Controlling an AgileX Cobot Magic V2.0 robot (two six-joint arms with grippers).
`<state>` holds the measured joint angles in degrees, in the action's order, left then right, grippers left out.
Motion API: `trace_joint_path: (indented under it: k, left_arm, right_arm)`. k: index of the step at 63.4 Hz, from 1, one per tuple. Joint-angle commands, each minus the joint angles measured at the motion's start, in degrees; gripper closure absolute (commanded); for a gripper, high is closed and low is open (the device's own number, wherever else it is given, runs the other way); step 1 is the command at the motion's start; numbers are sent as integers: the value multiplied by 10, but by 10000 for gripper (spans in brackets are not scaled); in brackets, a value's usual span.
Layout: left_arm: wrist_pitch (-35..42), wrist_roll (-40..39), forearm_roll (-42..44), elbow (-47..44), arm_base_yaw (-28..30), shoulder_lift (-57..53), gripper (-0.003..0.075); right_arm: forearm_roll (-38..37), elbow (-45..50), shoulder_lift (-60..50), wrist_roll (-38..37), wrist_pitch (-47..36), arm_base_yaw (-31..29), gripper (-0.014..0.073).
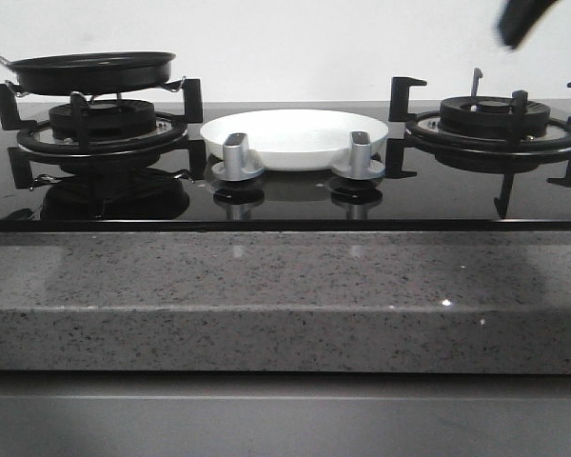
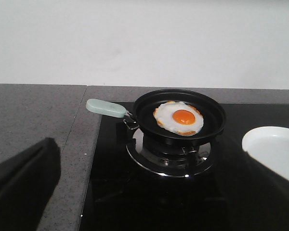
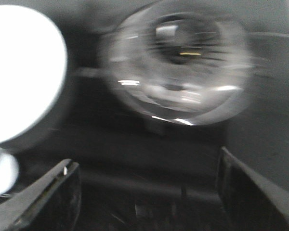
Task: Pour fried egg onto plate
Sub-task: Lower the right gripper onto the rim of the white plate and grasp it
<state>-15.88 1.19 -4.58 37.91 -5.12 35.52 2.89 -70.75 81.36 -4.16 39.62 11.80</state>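
Speckled grey desk (image 1: 266, 286) edge ran across the foreground, black glass hob (image 1: 285, 205) behind it. Two silver knobs (image 1: 236, 157) stood just before the plate (image 1: 295, 133), which sat between the burners. Fried egg (image 2: 179, 118) lay yolk-up in the black frying pan (image 2: 180, 115) on the left burner (image 2: 168, 156). Left gripper (image 2: 149, 192) fingers (image 2: 24, 183) spread wide, holding nothing. Right gripper (image 3: 149, 192) fingers (image 3: 48, 197) wide too, over the blurred right burner (image 3: 183, 62).

The front camera sits low at the bench (image 1: 266, 286) edge, facing the wall. The left wrist camera looks ahead of its end effector (image 2: 149, 192); both show the pan (image 1: 90, 71) and plate (image 1: 295, 133). The right wrist camera hangs close over a burner (image 3: 183, 62), blurred.
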Motion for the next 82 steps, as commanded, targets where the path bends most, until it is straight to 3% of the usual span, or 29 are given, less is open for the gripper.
trace_joint_path:
  k: [1, 23, 41, 48, 58, 82]
  left_arm:
    - [42, -5, -1, 17, 0, 1, 82]
    - [43, -5, -1, 17, 0, 1, 82]
    - [43, -5, -1, 17, 0, 1, 82]
    - [44, -5, -1, 17, 0, 1, 82]
    - [53, -5, -1, 17, 0, 1, 82]
    - [57, -5, -1, 17, 0, 1, 82]
  right_arm:
    - [1, -86, 43, 2, 12, 25, -2]
    - [1, -393, 265, 3, 188, 54, 7]
    - [15, -603, 403, 28, 311, 54, 231]
    - [28, -623, 421, 34, 310, 54, 270]
    - [42, -629, 422, 67, 301, 48, 271]
    - [42, -629, 439, 70, 318, 37, 271]
